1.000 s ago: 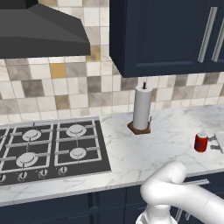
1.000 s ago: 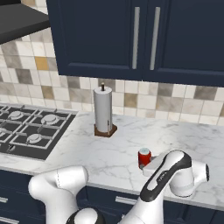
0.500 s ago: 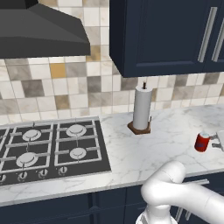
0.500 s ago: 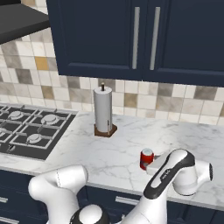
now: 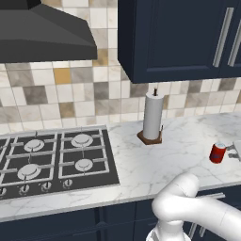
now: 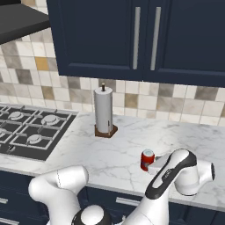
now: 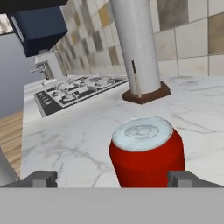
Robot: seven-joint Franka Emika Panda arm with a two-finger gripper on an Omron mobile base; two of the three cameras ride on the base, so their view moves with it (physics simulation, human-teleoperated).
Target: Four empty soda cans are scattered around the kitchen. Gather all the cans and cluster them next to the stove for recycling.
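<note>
Left base view: short red soda can with a silver top [image 5: 217, 153] upright on the white marble counter [image 5: 183, 155], near the right edge, well apart from the black gas cooktop with round burners and light grey grates [image 5: 52, 161] at the left. Tall white paper towel roll on a dark wooden base [image 5: 152, 117] between the two, back toward the beige-grey mosaic tile backsplash [image 5: 61, 94]. Grey tip of the gripper just beside the can on its right, at the frame's edge. Dark range hood [image 5: 42, 37] above the cooktop, navy wall cabinets [image 5: 179, 37] above the roll.

Right base view: same red can [image 6: 147, 159] upright near the counter's front edge, to the right of and nearer than the towel roll [image 6: 104, 112]. White arm bent round to the right of the can, hand end close against its right side; fingers themselves not clear here.

Hand view: can [image 7: 146, 153] large and centred, silver top facing up. Two-finger gripper [image 7: 113, 179] spread wide, one dark fingertip [image 7: 41, 178] left of the can, the other at its right, nothing clasped; contact at the right tip uncertain. Towel roll [image 7: 138, 48] behind, cooktop [image 7: 78, 89] far off at left.
</note>
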